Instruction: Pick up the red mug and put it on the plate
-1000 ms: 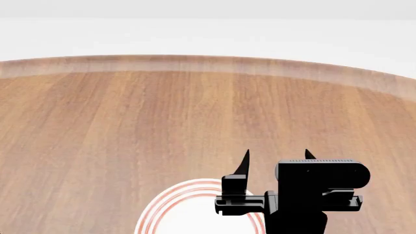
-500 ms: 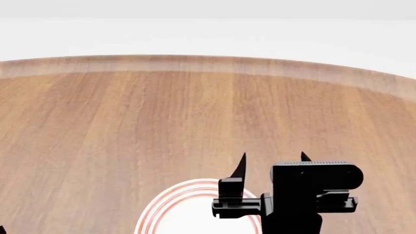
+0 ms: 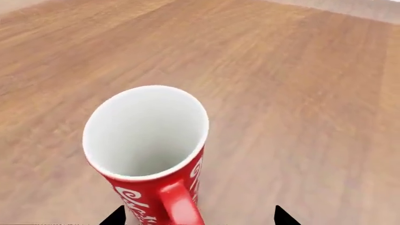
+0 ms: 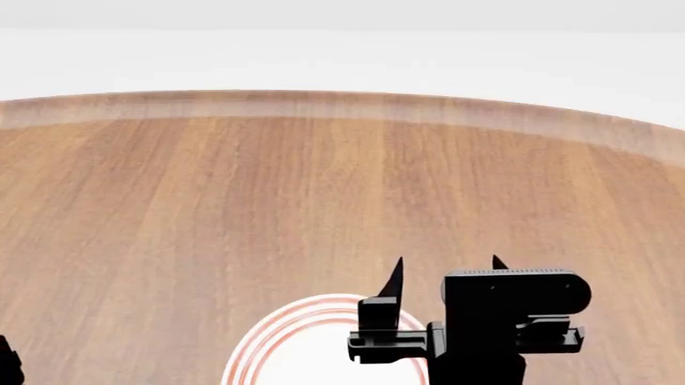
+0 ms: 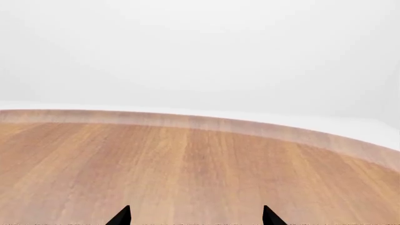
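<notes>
The red mug (image 3: 147, 154), with a white pattern and white inside, stands upright on the wooden table in the left wrist view, its handle turned toward the camera. My left gripper (image 3: 198, 216) is open. Only its two fingertips (image 3: 115, 216) show, one on each side of the mug's lower part, and the mug sits closer to one tip. The mug is out of the head view. The plate (image 4: 281, 335), white with red rings, lies at the head view's lower edge. My right gripper (image 4: 447, 273) is open and empty, hovering over the plate's right side; it also shows in the right wrist view (image 5: 195, 216).
The round wooden table (image 4: 321, 176) stretches ahead to its curved far edge (image 4: 342, 104), with a white floor beyond. A dark bit of my left arm (image 4: 6, 362) shows at the head view's lower left corner.
My right gripper has drifted slightly left and lower in the head view. A bit of my left arm has come into view at the lower left corner.
</notes>
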You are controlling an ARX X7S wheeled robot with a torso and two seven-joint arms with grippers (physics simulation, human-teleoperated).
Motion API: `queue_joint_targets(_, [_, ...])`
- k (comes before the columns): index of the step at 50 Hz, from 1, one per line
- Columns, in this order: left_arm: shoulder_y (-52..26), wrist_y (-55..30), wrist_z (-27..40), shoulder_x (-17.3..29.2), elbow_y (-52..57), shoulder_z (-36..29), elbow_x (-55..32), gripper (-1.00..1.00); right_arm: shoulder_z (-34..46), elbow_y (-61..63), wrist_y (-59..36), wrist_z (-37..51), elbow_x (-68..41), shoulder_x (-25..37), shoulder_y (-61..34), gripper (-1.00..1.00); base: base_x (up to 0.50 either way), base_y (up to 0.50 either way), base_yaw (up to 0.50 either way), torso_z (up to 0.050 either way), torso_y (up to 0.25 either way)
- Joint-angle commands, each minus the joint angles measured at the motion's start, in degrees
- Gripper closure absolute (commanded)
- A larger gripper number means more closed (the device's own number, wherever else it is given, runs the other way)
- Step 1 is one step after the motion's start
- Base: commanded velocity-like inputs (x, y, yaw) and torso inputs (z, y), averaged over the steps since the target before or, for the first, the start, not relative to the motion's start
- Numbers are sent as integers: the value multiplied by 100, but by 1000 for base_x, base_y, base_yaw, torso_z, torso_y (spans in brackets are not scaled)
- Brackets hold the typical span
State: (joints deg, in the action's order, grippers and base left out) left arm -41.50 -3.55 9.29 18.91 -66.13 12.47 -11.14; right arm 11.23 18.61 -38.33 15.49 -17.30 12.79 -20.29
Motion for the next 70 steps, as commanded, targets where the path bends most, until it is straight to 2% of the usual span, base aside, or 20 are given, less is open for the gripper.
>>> queue_joint_targets(1, [-425, 233, -218, 5, -878, 82, 126, -100, 24, -69, 31, 21, -16, 11, -12, -100, 0, 0, 0, 0, 0])
queue_joint_targets(4, [-428, -81, -43, -2, -881, 248, 163, -100, 26, -74, 41, 24, -26, 14, -6, -100, 0, 0, 0, 0, 0])
queue_joint_targets(10, [-439, -174, -101, -20, -882, 480, 315, -100, 23, -43, 31, 44, -46, 31, -3, -100, 0, 0, 0, 0, 0])
queue_joint_targets(11, [-439, -166, -81, -23, -881, 515, 342, 100, 21, -44, 28, 45, -53, 31, -4, -100, 0, 0, 0, 0, 0])
queue_joint_targets(31, [-428, -154, -74, -36, -882, 966, 762, 100, 43, -74, 88, 77, -100, 58, 11, -100, 0, 0, 0, 0, 0])
queue_joint_targets(42, [-649, -98, -235, -169, -844, 756, 1069, 100, 55, -134, 136, 85, -129, 61, 21, -100, 0, 0, 0, 0, 0])
queue_joint_targets(43, [-650, -158, -270, -204, -747, 713, 1100, 100, 60, -137, 138, 86, -129, 62, 21, -100, 0, 0, 0, 0, 0])
queue_joint_targets(48, [-140, -1406, -502, -575, 1191, 504, 1185, 100, 53, -146, 114, 102, -154, 65, 2, -100, 0, 0, 0, 0, 0])
queue_joint_targets(50, [-68, -1607, -601, -639, 1480, 467, 1168, 100, 53, -154, 104, 109, -161, 66, -12, -100, 0, 0, 0, 0, 0])
queue_joint_targets(63, [124, -2139, -1223, -1005, 2489, -84, 1247, 100, 65, -66, 20, 165, -214, 75, -69, -100, 0, 0, 0, 0, 0])
queue_joint_targets(70, [161, -2137, -1495, -1184, 2596, -447, 1324, 100, 52, -89, 28, 179, -233, 90, -83, -100, 0, 0, 0, 0, 0])
